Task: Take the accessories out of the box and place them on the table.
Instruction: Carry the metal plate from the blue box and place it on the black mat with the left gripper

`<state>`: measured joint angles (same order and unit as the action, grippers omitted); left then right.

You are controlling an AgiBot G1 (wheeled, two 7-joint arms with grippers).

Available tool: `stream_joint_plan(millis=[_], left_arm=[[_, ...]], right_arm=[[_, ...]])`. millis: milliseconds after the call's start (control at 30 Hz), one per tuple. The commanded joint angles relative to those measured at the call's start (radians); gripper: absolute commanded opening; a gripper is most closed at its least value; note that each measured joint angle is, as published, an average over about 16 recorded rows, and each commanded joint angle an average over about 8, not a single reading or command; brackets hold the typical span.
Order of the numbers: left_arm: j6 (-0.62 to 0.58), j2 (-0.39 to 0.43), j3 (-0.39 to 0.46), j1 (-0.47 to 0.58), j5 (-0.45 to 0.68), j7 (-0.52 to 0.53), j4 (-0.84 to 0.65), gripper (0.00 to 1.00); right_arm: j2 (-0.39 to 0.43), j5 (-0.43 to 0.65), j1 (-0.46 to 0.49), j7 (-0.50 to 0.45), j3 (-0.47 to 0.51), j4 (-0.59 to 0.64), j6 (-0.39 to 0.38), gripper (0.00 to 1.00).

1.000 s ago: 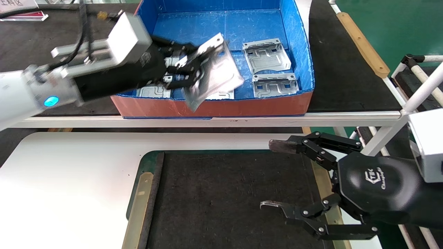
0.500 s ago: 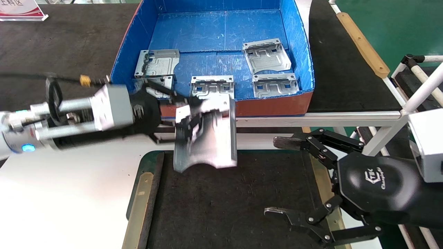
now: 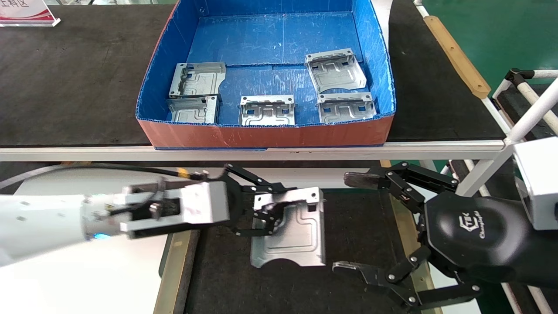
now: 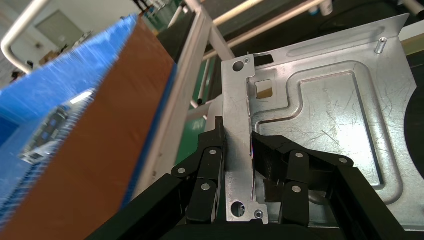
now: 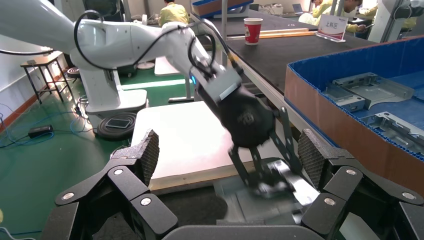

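Note:
My left gripper (image 3: 266, 209) is shut on the side flange of one silvery accessory plate (image 3: 292, 235) and holds it tilted, over the table's dark mat (image 3: 244, 288). It does not touch the mat yet. The left wrist view shows both jaws clamping the flange (image 4: 237, 145) of that plate (image 4: 325, 110). Several more plates (image 3: 267, 111) lie in the blue box (image 3: 266, 135) on the bench behind. My right gripper (image 3: 344, 222) is open and empty over the mat's right side, just right of the held plate, which also shows in the right wrist view (image 5: 260, 200).
The box stands on a higher dark-matted bench with a white rail edge (image 3: 392, 150). The table's glossy white top (image 3: 87, 270) lies left of the mat. A white tube frame (image 3: 532, 109) stands at the right. A paper cup (image 5: 253, 30) stands far off.
My left gripper has carried the plate out of the box, over its front wall, and down towards the table's mat. The right gripper has barely moved.

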<state>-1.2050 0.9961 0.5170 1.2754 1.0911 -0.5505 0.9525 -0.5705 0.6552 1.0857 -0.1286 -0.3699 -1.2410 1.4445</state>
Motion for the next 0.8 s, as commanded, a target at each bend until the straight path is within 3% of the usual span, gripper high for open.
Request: stream_joint_plan(millis=[33, 300, 533, 800], left_arm=[[0.039, 0.018, 0.007, -0.027, 0.012, 0.004, 0.016, 0.0], [0.17, 0.149, 0.046, -0.083, 0.088, -0.082, -0.022, 0.0], [0.275, 0.296, 0.066, -0.077, 0.132, -0.206, -0.162, 0.0], [0.391, 0.376, 0.155, -0.043, 0.071, -0.301, -0.28, 0.0]], right_arm=[[0.0, 0.0, 0.0, 0.0, 0.0, 0.0, 0.0, 1.0], [0.0, 0.0, 0.0, 0.0, 0.0, 0.0, 0.0, 1.0], [0.0, 0.0, 0.0, 0.0, 0.0, 0.0, 0.0, 1.0], [0.0, 0.0, 0.0, 0.0, 0.0, 0.0, 0.0, 1.0]])
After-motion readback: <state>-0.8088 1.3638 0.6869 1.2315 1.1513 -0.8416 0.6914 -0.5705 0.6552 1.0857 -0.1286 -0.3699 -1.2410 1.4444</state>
